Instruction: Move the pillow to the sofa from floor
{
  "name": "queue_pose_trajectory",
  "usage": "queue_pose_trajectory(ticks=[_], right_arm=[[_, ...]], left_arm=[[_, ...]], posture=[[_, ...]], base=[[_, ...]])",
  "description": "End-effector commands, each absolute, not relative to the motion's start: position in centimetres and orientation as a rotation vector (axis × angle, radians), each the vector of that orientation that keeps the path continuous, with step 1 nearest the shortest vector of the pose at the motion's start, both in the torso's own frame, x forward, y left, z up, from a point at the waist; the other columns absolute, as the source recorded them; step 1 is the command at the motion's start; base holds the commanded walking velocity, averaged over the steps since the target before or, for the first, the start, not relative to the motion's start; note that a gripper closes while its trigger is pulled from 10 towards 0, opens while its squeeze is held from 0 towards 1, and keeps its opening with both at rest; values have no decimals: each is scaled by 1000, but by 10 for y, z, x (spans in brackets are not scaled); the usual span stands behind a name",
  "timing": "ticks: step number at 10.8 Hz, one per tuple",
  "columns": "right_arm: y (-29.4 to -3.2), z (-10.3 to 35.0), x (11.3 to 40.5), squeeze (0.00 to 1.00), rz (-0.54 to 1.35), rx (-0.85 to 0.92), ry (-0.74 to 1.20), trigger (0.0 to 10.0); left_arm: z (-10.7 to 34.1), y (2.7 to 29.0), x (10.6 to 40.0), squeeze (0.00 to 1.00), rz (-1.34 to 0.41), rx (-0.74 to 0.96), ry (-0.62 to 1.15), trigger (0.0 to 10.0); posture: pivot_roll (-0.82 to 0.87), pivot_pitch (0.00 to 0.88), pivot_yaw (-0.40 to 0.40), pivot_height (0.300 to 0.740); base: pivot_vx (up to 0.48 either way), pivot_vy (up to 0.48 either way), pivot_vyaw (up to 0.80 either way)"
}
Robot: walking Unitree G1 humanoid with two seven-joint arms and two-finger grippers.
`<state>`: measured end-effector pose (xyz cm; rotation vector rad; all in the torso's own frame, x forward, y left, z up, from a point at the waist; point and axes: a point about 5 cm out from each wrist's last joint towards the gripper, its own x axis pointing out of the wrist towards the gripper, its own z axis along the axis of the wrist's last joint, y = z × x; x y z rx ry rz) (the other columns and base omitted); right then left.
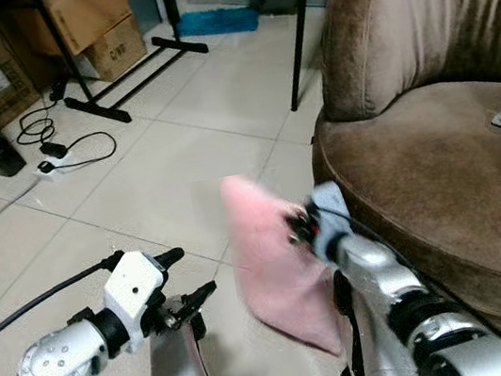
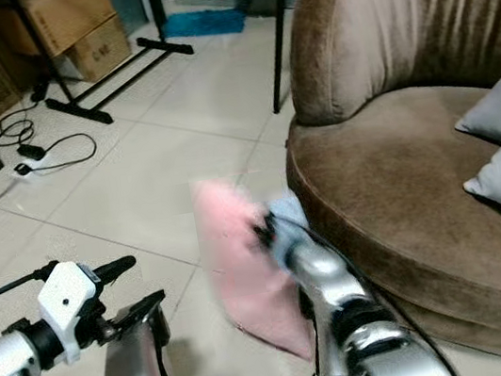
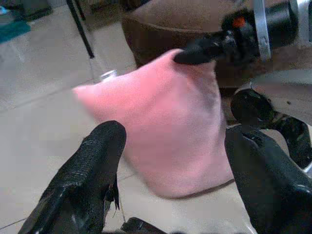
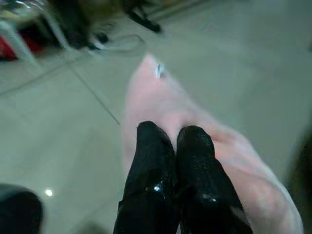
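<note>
One pink pillow (image 1: 278, 274) pinched at its top edge, upright beside the sofa (image 1: 438, 168)
Right pincer (image 4: 173, 146) is pressed together on the fabric, likely to lift it onto the sofa seat; left pincer (image 1: 184, 280), spread and empty, waits beside the pillow, its wrist view showing the pillow's bottom edge against the floor (image 1: 170, 162)

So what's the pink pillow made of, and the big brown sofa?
The pink pillow looks like soft, fuzzy fabric, maybe fleece or plush: matte, no shine, and it puckers where the right gripper pinches its edge. The brown sofa seems covered in velvety cloth, perhaps suede-like: it shows lighter and darker brushed streaks. Exact fabrics can't be told.
</note>
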<state>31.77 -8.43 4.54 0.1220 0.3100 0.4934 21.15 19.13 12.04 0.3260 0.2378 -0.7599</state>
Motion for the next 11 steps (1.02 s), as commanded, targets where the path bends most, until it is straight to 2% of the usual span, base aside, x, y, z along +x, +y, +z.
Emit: queue_pose_trajectory(ticks=[1,4,6,7,8,9,11], right_arm=[[-86,56,317,0,496,162,243,0],[-122,102,314,0,408,205,54,0],[-133,125,287,0,418,177,10,0],[-133,114,281,0,401,113,63,3098],[-139,76,275,0,295,-25,252,10000],[-144,74,271,1000,241,5,286,10000],[-145,78,267,1000,267,14,295,10000]], left_arm=[[122,189,211,0,-737,350,214,10000],[121,182,212,0,-692,340,176,10000],[119,174,218,0,-671,330,145,10000],[117,172,220,0,-663,329,144,10000],[113,170,221,0,-657,343,150,10000],[114,172,221,0,-643,349,149,10000],[111,179,225,0,-563,368,149,10000]], posture=[[79,0,4,432],[60,0,-10,432],[39,0,-16,432],[31,0,-13,432],[37,0,-18,432],[42,0,-22,432],[39,0,-18,432]], base=[[0,0,0],[0,0,0],[0,0,0],[0,0,0],[0,0,0],[0,0,0],[0,0,0]])
